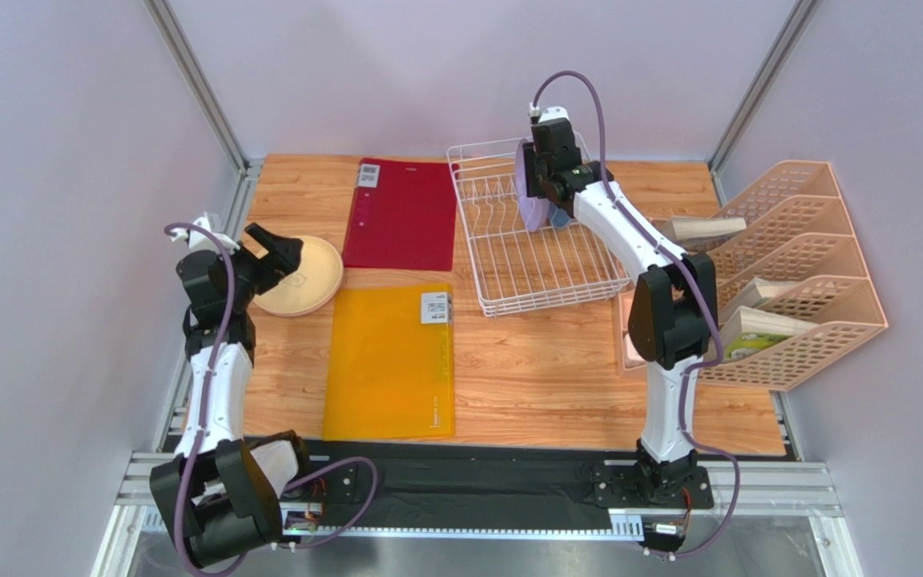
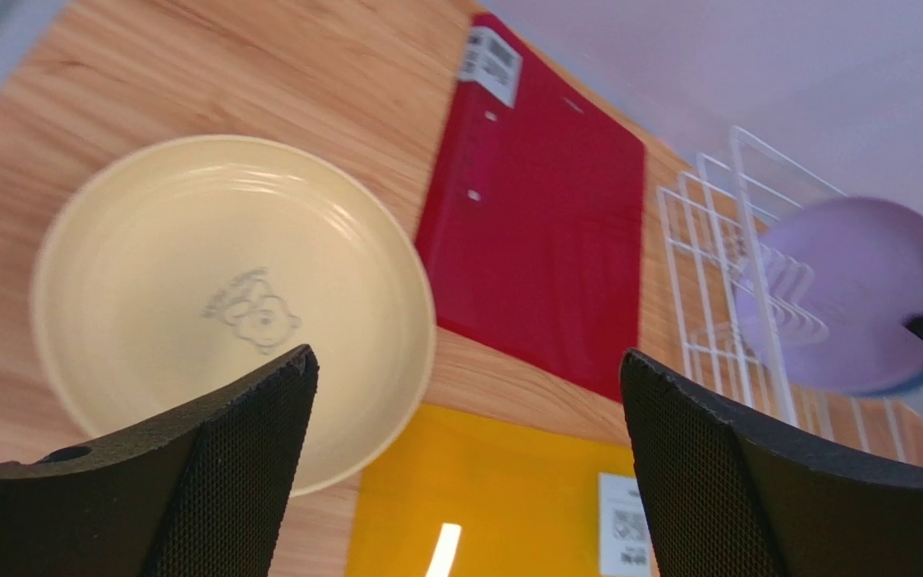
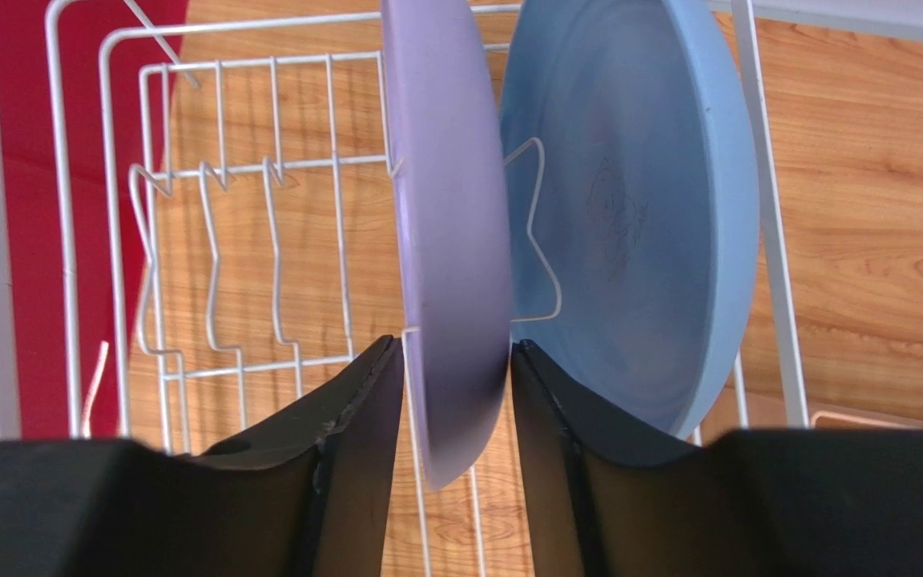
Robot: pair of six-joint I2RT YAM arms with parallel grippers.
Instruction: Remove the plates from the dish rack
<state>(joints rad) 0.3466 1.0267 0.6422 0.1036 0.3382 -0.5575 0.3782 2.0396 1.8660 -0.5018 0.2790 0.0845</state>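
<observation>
The right claw [image 3: 454, 349] is pinching the lavender plate [image 3: 445, 180], with one finger pressing each face near the rim and the jaws narrowed to the plate's thickness. That plate is standing on edge in the rack [image 1: 521, 259], toward its far side. The blue plate [image 3: 635, 216] is standing just beside it, between it and the rack's right wall.

The left claw [image 2: 466, 358] is gaping wide and holding nothing. It is hanging over the cream plate [image 2: 190, 277], which is lying flat on the desk [image 1: 551, 373] well left of the rack.

A red folder [image 1: 404, 214] is lying just left of the rack, between it and the cream plate. A yellow folder [image 1: 392, 361] is lying off the rack's near left corner. A peach organiser [image 1: 791, 277] is standing to the rack's right.

Three plates are showing, two in the rack and one out, along with two folders, one rack and one organiser.
</observation>
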